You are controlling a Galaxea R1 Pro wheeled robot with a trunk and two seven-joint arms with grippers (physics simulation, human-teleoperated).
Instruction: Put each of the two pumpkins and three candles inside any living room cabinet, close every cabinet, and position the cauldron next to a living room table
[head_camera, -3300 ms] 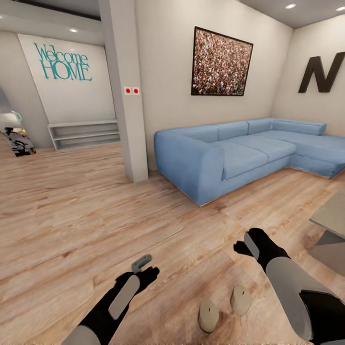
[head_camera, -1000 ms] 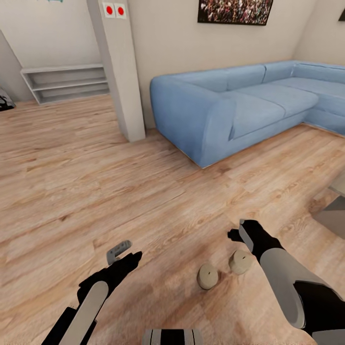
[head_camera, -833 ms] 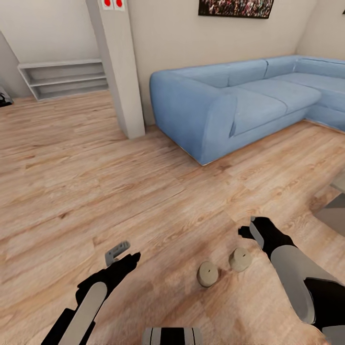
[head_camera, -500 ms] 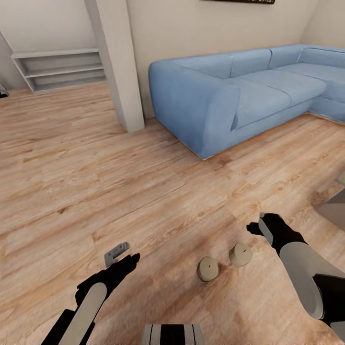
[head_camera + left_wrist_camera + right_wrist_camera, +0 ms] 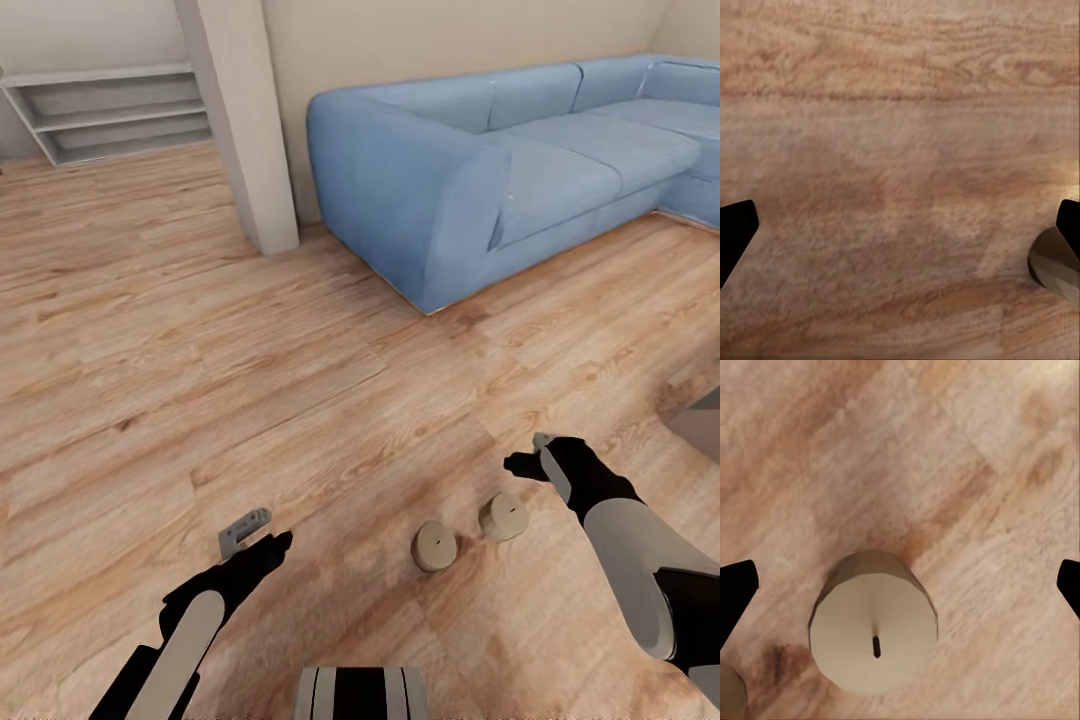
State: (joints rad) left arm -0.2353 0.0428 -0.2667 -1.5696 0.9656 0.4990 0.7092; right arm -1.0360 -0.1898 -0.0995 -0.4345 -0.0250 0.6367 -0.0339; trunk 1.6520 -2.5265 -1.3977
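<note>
the head view looks down over a wooden floor [image 5: 200, 380] with both arms reaching forward. the left arm comes up from the near left corner, its left gripper [image 5: 262, 532] held low over bare boards. the right arm enters from the near right and bends inward, ending in the right gripper [image 5: 528, 455] just beyond two squat beige candles [image 5: 435, 546] that stand upright on the floor, near each other but apart. the farther candle [image 5: 504, 516] sits just short of the right gripper. beyond them stand a blue sofa [image 5: 480, 170] at the far right, a white pillar [image 5: 240, 120] and low grey shelves [image 5: 110, 110] at the far left. the right wrist view adds what the head view cannot: the candle [image 5: 874, 632] seen from straight above, its flat top and dark wick plain, with the two black fingertips [image 5: 736, 585] spread wide at either edge, touching nothing and holding nothing. the left wrist view shows plain floor between its own widely parted fingertips [image 5: 735, 229], also empty, with the rim of a candle [image 5: 1054, 264] near one edge.
</note>
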